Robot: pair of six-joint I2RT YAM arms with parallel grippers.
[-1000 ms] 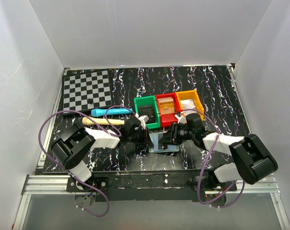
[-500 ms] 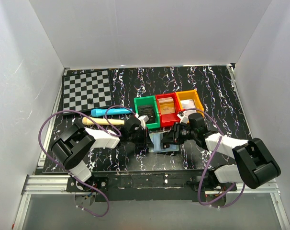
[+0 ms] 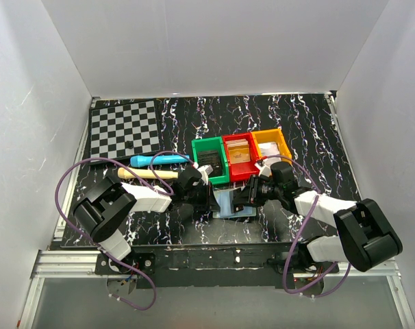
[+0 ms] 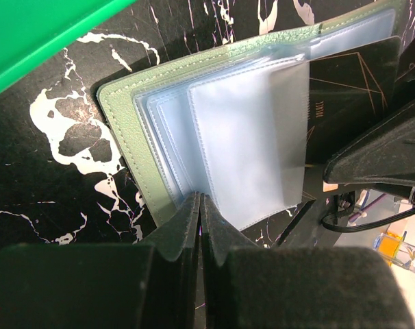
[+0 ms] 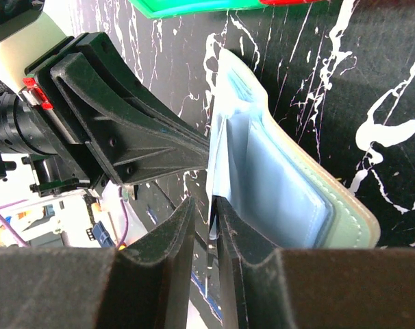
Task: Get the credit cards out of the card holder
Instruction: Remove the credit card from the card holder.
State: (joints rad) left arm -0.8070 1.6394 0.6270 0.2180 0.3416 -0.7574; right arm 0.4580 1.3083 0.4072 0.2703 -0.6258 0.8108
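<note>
My left end effector is pressed together, and its tips pinch the near edge of the card holder. The holder lies open on the tabletop, straight ahead of those tips, with the green bin just beyond it to the left. From that pinch the holder's plastic sleeves fan out ahead and to the right. The one credit card I can see is dark, and it sits past the sleeves at the far right side of the holder. That is the side away from my left end effector and next to my right one.

Seen from above, the open holder stretches crosswise between my two end effectors, so its long axis runs from one to the other.

My right end effector has its fingers drawn close with only a thin slit between them. The edge of a pale sleeve leaf stands right at that slit, directly ahead of the tips, and the rest of the holder lies ahead and to the right. I cannot tell whether the leaf, or a card inside it, is actually pinched.

I judge that my right arm is the nearer one to the card. The pull should go along the holder's long axis, away from my left end effector, which anchors the other end.
</note>
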